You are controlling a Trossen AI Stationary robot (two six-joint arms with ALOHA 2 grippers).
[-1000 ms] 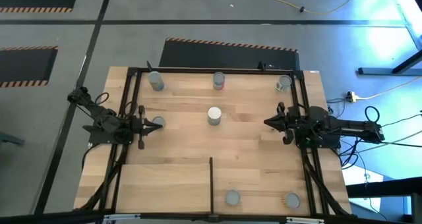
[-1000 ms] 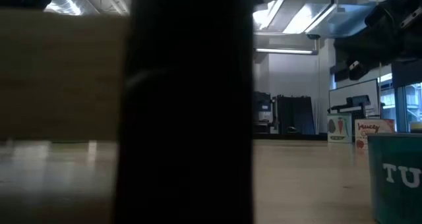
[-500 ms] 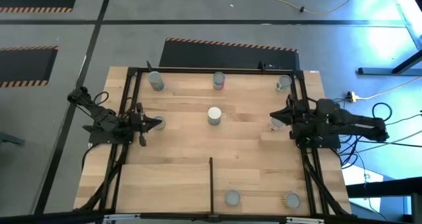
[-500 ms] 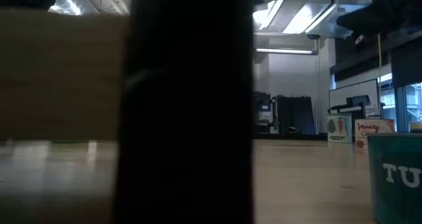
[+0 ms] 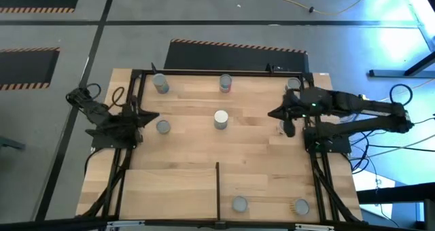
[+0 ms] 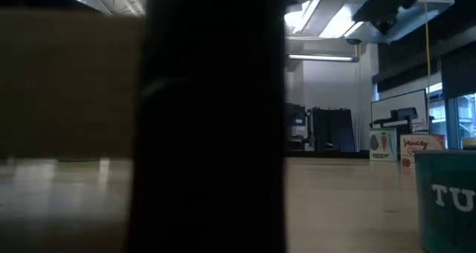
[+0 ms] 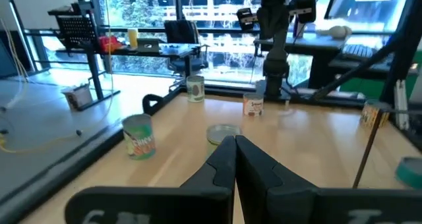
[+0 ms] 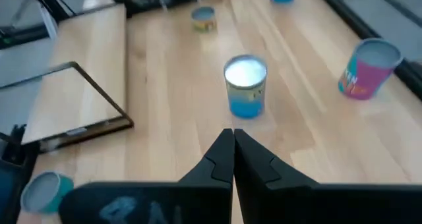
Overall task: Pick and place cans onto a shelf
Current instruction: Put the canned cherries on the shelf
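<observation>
Several cans stand upright on the wooden table: three along the far edge [image 5: 160, 83] [image 5: 225, 83] [image 5: 292, 85], a white-topped can [image 5: 221, 119] in the middle, and two near the front edge [image 5: 239, 204] [image 5: 300, 206]. The shelf [image 5: 170, 190], a pale raised board with a black divider bar [image 5: 217, 190], lies at the near left. My left gripper [image 5: 156, 115] is shut and level, well above the table, short of a grey-topped can [image 5: 163, 126]. My right gripper [image 5: 272, 113] is shut, raised and slanting down toward the white-topped can [image 8: 245, 85]. Another can [image 5: 282, 128] stands partly hidden under it.
A black metal frame [image 5: 136, 73] runs round the work area, with rails along both sides. In the low view a wide dark post [image 6: 212, 119] blocks the middle, and a teal can [image 6: 446, 197] stands close at the right. Bare wood lies between the middle can and the shelf.
My right gripper has risen well clear of the table, swung toward the middle and tipped its tip downward, uncovering the can that stood under it. My left gripper has lifted from beside the grey-topped can. No can has moved.
</observation>
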